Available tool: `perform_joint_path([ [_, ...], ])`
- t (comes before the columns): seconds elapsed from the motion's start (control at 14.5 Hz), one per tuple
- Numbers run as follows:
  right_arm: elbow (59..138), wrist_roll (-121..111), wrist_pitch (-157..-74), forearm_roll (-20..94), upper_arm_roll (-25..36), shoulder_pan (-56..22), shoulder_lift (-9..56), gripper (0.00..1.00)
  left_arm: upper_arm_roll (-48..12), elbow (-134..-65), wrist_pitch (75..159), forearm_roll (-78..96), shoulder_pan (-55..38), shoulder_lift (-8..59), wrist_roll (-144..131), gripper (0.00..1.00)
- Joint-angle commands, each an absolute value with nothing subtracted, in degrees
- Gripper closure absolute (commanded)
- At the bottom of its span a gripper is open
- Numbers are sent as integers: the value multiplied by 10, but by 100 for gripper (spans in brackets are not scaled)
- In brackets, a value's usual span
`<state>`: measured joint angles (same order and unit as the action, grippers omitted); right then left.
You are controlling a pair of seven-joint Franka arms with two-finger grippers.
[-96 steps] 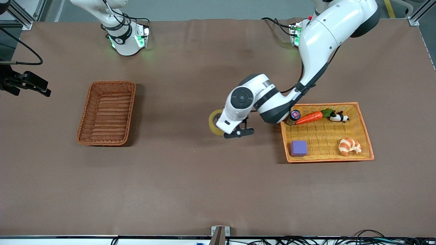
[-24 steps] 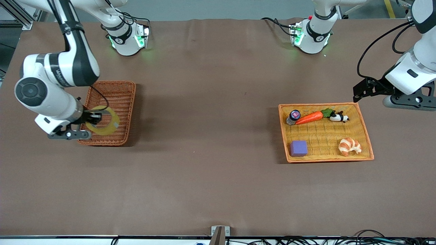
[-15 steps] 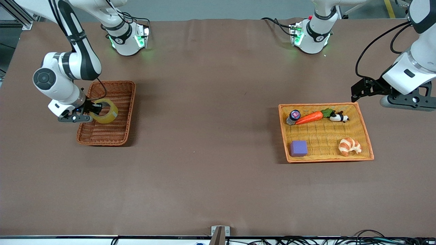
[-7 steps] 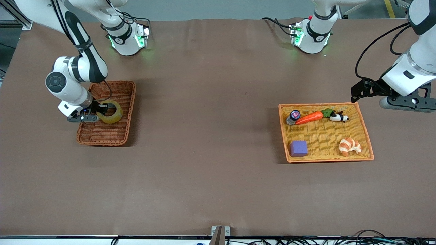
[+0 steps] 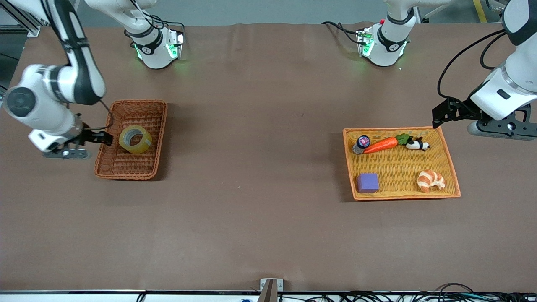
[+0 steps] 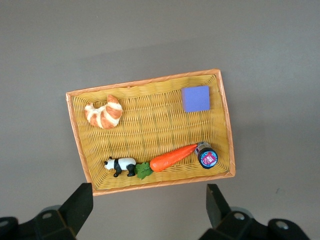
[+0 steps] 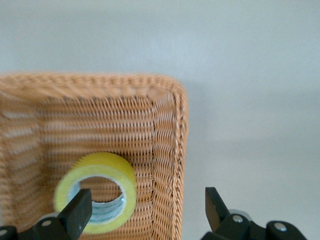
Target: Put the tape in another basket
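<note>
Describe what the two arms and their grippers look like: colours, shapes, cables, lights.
Both arms are glossy white with rounded segments, dark grey or black bands at the joints, and round dark caps on the elbows. Black cables loop along the forearms. The left gripper and right gripper are black, each with two flat fingers under a grey mounting plate. Green lights glow at both bases.

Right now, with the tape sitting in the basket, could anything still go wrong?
Maybe a little. The tape lies in the basket, and the right gripper is already moving away, open and well above the rim at the right arm's end, so it is unlikely to snag the wicker and drag the basket. The tape also lies flat, though a bump might shift it. The left gripper waits open by the orange tray, away from all this.
</note>
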<state>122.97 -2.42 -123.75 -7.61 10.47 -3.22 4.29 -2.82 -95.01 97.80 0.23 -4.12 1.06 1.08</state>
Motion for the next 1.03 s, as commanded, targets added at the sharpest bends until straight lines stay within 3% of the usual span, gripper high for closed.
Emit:
perform_joint_path([
  [0.0,1106,-23,-1126,-42,75,-14,47,0,-35,-937,973,4,-33,16,10,0],
  [0.41,861,-25,-929,-40,26,18,60,0,-35,-937,976,3,-33,18,10,0],
  [0.69,829,-25,-854,44,17,65,51,0,-35,-936,977,3,-34,21,10,0],
  [0.96,856,9,-858,-9,18,41,18,0,-35,-936,977,3,-33,21,10,0],
])
